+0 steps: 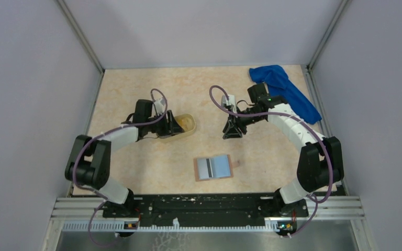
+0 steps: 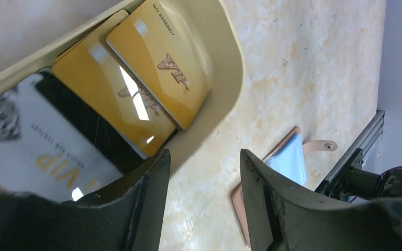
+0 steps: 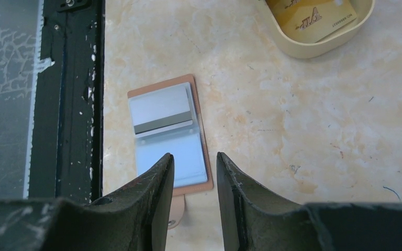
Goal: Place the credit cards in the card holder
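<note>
On the marbled counter, walled in grey on three sides, I have both arms reaching out over open ground. The card holder lies spread flat near the black rail at the near edge. Open counter separates it from the pale yellow tray, which sits farther back on the left. A blue cloth is bunched in the far right corner, beside the right arm.

The left arm has its jaws apart and holding nothing, one finger over the tray's inside and the other over the counter. I cannot tell whether either touches the rim. The right arm's jaws stand narrowly apart, also holding nothing, above the counter beyond the card holder.

The left wrist view best shows the credit cards in the tray. Two yellow-orange cards overlap, a black one lies beneath them, and a white one has gold lettering. That view also catches the holder's strap tab. The right wrist view shows the grey-blue slots facing up and a dark band across the holder's middle.
</note>
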Controlling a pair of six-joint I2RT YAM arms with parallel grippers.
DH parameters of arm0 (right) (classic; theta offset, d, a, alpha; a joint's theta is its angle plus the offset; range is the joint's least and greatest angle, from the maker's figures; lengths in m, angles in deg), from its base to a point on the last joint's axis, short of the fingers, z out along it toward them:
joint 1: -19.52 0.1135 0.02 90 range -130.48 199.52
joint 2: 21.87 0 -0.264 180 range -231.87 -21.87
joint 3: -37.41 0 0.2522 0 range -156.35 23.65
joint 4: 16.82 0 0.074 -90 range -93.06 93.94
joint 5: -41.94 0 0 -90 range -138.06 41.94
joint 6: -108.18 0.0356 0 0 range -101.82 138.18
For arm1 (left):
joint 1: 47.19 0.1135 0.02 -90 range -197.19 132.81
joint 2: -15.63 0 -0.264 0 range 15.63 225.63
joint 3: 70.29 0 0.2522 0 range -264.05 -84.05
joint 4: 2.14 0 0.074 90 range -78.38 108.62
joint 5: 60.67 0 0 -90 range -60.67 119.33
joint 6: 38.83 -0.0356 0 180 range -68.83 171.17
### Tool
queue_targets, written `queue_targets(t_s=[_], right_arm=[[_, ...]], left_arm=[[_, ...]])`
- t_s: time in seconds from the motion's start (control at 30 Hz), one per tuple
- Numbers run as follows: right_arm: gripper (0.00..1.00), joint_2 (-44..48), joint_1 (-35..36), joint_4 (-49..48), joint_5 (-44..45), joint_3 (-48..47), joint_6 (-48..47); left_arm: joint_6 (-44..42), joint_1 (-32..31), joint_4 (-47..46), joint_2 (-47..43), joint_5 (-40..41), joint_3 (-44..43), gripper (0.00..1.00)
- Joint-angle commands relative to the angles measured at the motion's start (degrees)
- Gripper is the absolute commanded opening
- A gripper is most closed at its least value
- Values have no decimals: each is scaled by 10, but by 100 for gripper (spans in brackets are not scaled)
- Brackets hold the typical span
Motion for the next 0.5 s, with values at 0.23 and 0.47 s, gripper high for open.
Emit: queue_targets(t_s=[0.23, 0.47], right_arm=[[36, -3, -1, -3, -22, -2, -12], [36, -7, -1, -2, -23, -3, -12]], left_arm=[[88, 1, -24, -110, 147, 50, 68], [154, 1, -15, -60, 170, 26, 68]])
